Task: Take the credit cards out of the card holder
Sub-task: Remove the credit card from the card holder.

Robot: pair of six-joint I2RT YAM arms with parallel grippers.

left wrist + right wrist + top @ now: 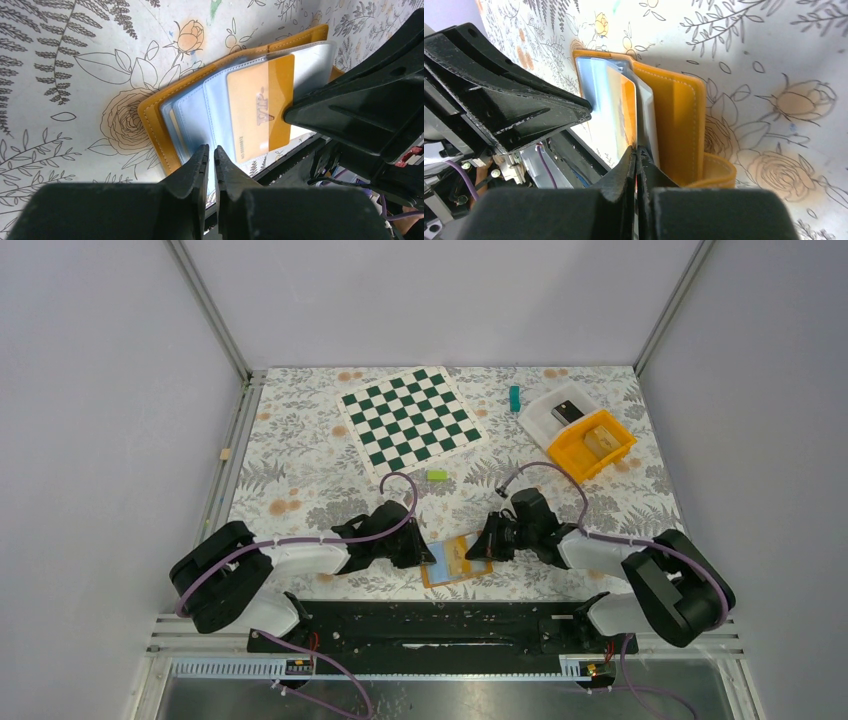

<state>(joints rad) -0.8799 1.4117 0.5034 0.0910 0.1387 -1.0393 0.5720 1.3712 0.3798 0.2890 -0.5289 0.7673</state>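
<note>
Holder [457, 560] lies open on the worktop [300, 470]; left gripper [209, 154] pinches its sleeves and right gripper [636, 152] the orange card, jaws closed.

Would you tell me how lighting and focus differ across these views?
Top external: evenly lit and sharp, no glare. Left wrist: holder crisp, sheen on its sleeves, near jaws dark and blurred. Right wrist: sleeves washed out by glare, jaws blurred.
</note>
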